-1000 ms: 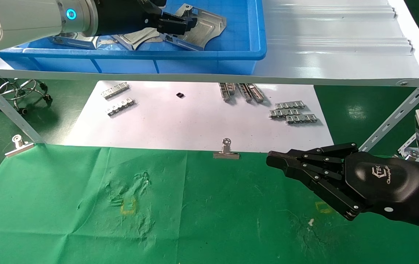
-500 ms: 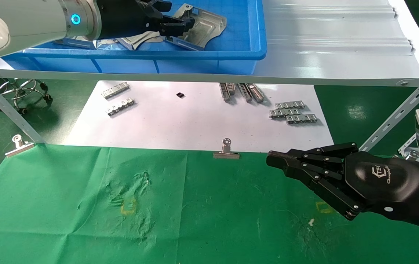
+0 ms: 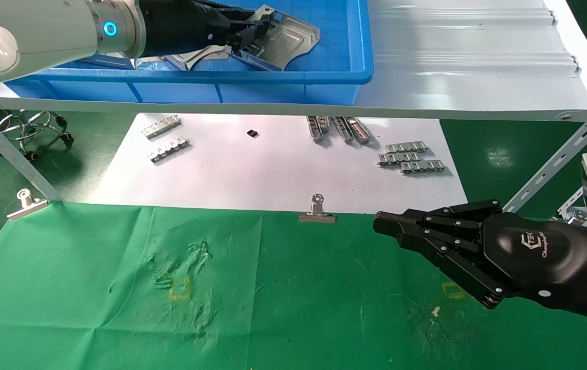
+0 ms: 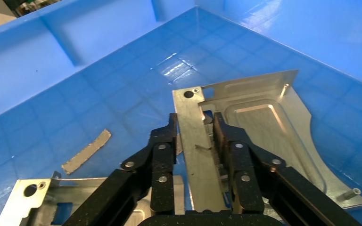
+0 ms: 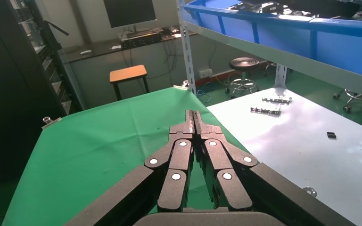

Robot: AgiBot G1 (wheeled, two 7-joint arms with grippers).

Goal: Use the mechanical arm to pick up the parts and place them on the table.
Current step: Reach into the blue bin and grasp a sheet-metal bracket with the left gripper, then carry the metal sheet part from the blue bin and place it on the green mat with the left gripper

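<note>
Looking at the bottom of the head view first, I see the table [image 3: 283, 303], its wrinkled green cloth filling the lower half of the frame with faint yellow marks at lower centre-left and lower right. My right hand [image 3: 483, 246] hangs over its right side at the lower right of the frame, fingers stretched straight and pressed side by side, gripping nothing; the right wrist view shows the same hand [image 5: 195, 141] with its fingers together above the cloth. 2 silver clips sit on the cloth's far edge, one [image 3: 317, 210] at centre and one [image 3: 26, 203] at the left. Beyond them, in the middle of the frame, lies a white sheet [image 3: 273, 174] carrying groups of small linked strips [image 3: 410, 158] and a tiny black piece [image 3: 252, 133]. Above that, a pale shelf [image 3: 478, 67] runs across the upper frame and carries a blue tray [image 3: 252, 77] at upper left. The mechanical arm [image 3: 244, 31] reaches into that tray from the left edge, blue ring light glowing on its white sleeve. In the left wrist view its fingers [image 4: 162, 150] stand on both sides of the upturned slotted edge of 1 of the parts [image 4: 259, 122], still closing, so I read the hand as not yet clamped on that plate. In the head view this plate [image 3: 288, 41] sits at the top centre, inside the tray. More plates [image 4: 33, 202] lie on the tray floor nearby, and a thin flat sliver [image 4: 86, 151] rests apart from them.
</note>
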